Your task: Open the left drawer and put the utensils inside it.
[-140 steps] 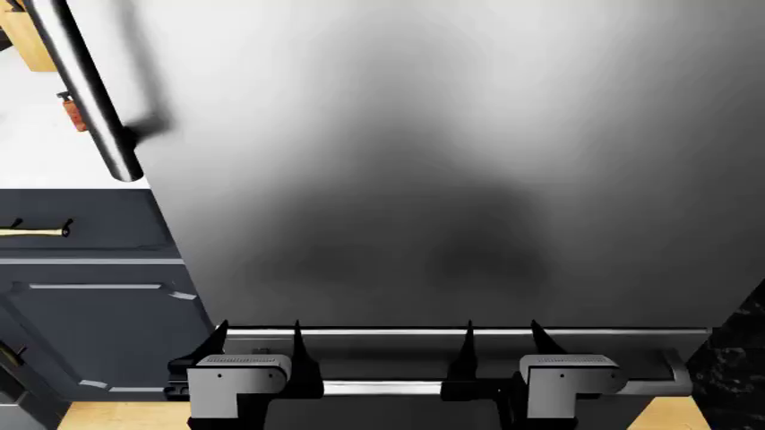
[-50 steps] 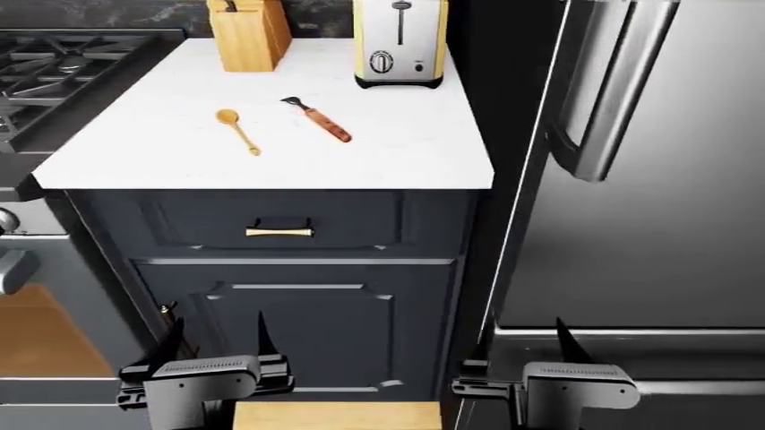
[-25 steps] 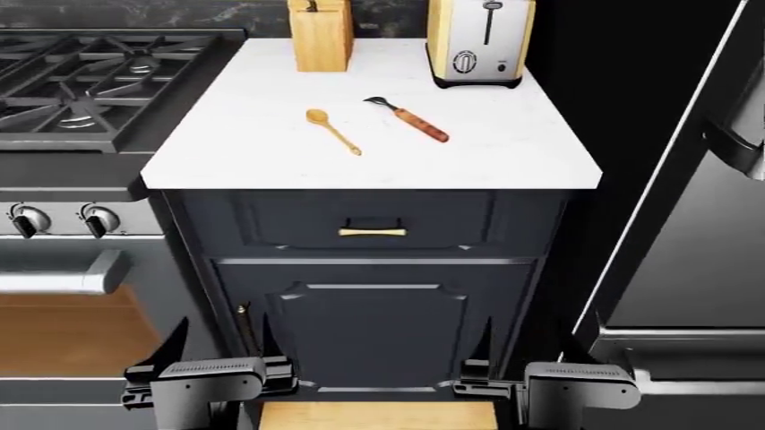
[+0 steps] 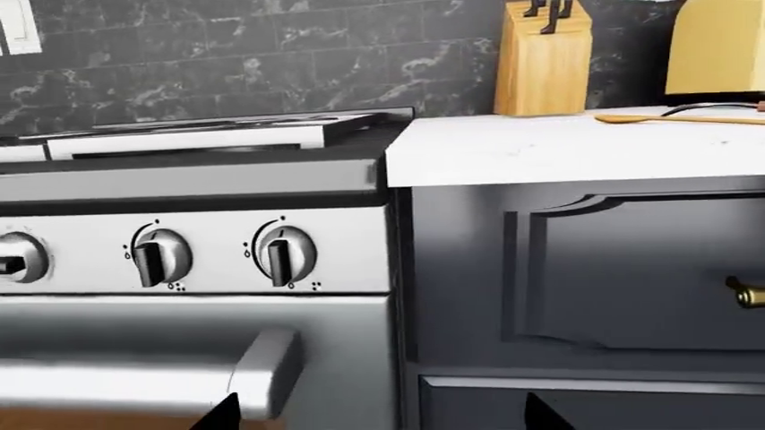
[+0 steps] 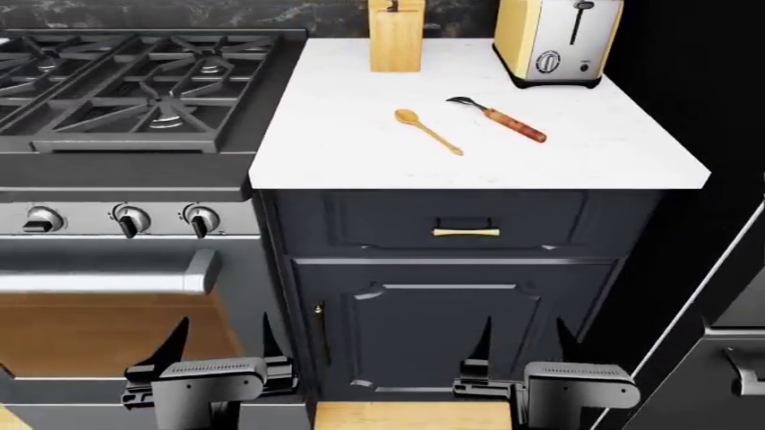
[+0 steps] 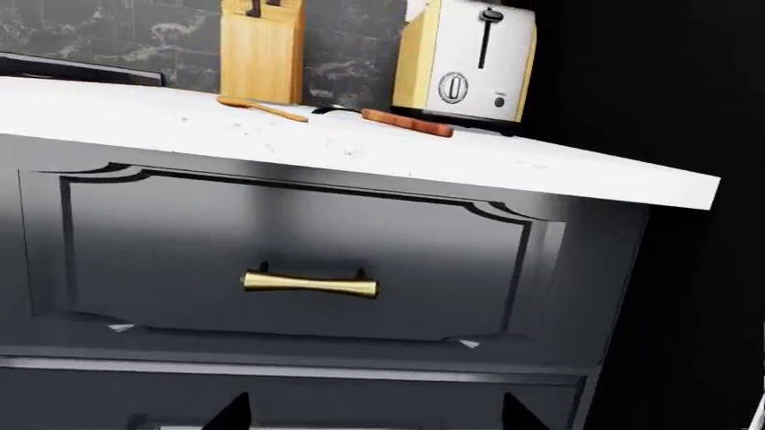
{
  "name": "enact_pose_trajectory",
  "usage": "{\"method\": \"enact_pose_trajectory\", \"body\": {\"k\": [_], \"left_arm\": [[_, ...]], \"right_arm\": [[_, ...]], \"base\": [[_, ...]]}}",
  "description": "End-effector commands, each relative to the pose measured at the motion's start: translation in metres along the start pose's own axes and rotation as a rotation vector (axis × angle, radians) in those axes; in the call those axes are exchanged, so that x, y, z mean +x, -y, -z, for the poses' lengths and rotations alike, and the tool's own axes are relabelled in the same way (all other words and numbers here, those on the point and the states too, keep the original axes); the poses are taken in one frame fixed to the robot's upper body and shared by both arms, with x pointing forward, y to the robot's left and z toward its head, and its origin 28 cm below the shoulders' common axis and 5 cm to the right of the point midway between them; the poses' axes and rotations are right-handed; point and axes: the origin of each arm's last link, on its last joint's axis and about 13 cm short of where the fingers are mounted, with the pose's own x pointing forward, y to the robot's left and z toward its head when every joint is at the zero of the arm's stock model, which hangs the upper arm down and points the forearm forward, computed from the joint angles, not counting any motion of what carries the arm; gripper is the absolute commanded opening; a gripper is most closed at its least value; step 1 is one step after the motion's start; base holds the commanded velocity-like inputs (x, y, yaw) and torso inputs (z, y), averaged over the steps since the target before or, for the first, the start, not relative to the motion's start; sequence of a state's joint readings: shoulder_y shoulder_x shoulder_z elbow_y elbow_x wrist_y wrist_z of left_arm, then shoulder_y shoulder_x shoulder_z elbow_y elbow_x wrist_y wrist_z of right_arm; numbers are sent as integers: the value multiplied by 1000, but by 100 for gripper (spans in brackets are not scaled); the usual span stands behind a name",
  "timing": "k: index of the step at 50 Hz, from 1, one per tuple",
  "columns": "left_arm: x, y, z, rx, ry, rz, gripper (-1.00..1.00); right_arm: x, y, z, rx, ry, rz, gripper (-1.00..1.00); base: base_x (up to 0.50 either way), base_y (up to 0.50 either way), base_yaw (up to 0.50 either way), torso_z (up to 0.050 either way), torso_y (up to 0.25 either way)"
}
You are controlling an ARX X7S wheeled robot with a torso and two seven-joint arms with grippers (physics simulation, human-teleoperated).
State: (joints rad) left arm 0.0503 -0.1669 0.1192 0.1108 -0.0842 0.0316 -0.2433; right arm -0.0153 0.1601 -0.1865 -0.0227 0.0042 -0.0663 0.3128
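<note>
The dark blue-grey left drawer (image 5: 460, 224) is closed under the white counter, its brass handle (image 5: 467, 232) at the middle; the right wrist view faces it (image 6: 293, 255) head-on. On the counter lie the golden wooden spoon (image 5: 428, 131) and the fork (image 5: 502, 117) with its reddish handle, side by side. Both grippers hang low in front of the cabinet, well below the drawer. My left gripper (image 5: 224, 339) is open before the oven's edge. My right gripper (image 5: 522, 339) is open before the cabinet door, holding nothing.
A gas stove (image 5: 132, 81) with knobs and an oven handle (image 5: 102, 279) stands left of the cabinet. A knife block (image 5: 395, 36) and a toaster (image 5: 556, 36) sit at the counter's back. A panelled door (image 5: 449, 336) is below the drawer. The fridge edge (image 5: 735, 349) shows at the right.
The view has swung left: the fridge slid out to the right, and the stove and cabinet moved right in the picture. Both grippers stay open and low.
</note>
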Motion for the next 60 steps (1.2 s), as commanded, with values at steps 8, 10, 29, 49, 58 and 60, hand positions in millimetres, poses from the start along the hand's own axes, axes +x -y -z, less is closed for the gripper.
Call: {"method": "enact_pose_trajectory", "body": {"k": [8,10,29,49,58,60], "left_arm": [[-1,-1,-1,-1,4,-1,100],[-1,-1,-2,-3,5,-3,100],[1,-3,0,-6,-13,-1,100],[-3,-6,-1,-55,18,47,100],[-3,-5,-1,-49,16,51,100],[-3,-5,-1,-47,18,50,100]], "right_arm": [[6,3,1,48,-3,50,100],[7,4,1,53,-7,57,100],[9,-3,8,43,-53,-10,100],[9,-4,10,32,-58,-19,100],[9,-4,10,32,-60,-21,100],[9,-4,10,32,-60,-21,100]], "base": [[0,0,0,0,0],[0,0,0,0,0],[0,0,0,0,0],[0,0,0,22,0],[0,0,0,50,0],[0,0,0,50,0]]}}
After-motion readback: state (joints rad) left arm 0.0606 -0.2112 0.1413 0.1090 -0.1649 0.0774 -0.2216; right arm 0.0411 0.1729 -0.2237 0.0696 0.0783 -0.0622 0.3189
